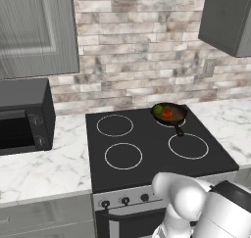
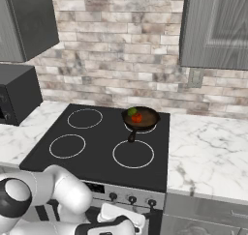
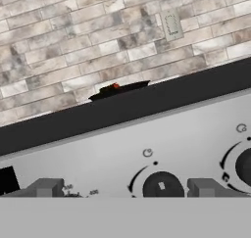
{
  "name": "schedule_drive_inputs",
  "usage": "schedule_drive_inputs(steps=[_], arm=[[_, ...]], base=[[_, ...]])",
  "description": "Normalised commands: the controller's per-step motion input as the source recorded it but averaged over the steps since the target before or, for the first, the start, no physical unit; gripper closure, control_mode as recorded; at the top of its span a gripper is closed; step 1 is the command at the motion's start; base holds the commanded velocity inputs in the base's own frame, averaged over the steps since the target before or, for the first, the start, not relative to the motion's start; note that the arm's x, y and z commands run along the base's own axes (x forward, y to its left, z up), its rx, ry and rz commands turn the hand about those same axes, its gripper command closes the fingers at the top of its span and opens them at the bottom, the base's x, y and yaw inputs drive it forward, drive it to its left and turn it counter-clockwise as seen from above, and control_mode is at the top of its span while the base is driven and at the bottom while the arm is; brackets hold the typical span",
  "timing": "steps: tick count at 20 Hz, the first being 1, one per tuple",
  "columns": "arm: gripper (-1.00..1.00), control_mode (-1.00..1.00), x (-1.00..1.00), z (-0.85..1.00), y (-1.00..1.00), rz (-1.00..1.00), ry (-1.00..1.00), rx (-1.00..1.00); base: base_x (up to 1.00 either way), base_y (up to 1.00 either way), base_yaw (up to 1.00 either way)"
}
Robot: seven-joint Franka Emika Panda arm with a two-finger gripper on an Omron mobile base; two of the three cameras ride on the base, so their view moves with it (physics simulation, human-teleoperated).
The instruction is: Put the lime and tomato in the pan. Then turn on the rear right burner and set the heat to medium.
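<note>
Item: small round dark brown skillet with short black handle, the pan [image 1: 170,114]. We find it standing on the rear right burner [image 2: 141,127], a thin white ring on the black glass cooktop [image 1: 147,149], close under the brick wall [image 2: 121,45]. Handle points toward the front of the stove.

Contents: one small round green lime [image 1: 158,108] and one small round red-orange tomato [image 1: 167,113], both inside the pan, side by side and seemingly touching. We judge the loading part of the task done.

Item: the two-finger gripper [image 3: 125,188], fingers spread wide with nothing between them. It is held low at the stove's front, facing the grey control panel [image 3: 122,154]. One round dark knob [image 3: 161,187] sits directly between the fingertips, just ahead of them; a second knob [image 3: 244,166] lies to one side at the frame edge.

Relation: the pan sits well apart from the gripper, beyond the cooktop's front edge and higher; in the hand view we see it only as a low dark sliver against the wall, with a speck of the tomato's red above its rim.

Hazards, as we judge them:
- Wrong knob. Several knobs stand in a row, and we cannot tell which governs the rear right burner.
- Over-rotation or under-rotation, giving a heat setting other than medium.
- Fingers closing off-centre and slipping round the knob without turning it.
</note>
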Motion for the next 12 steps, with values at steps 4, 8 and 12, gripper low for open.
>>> schedule_drive_inputs(steps=[4,8,12], arm=[[-1.00,-1.00,0.00,-0.09,-0.18,0.00,-0.01,0.00],[-1.00,-1.00,0.00,0.00,-0.02,0.00,0.00,0.00],[-1.00,-1.00,0.00,0.00,0.00,0.00,0.00,0.00]], base=[[0.00,0.00,0.00],[0.00,0.00,0.00],[0.00,0.00,0.00]])
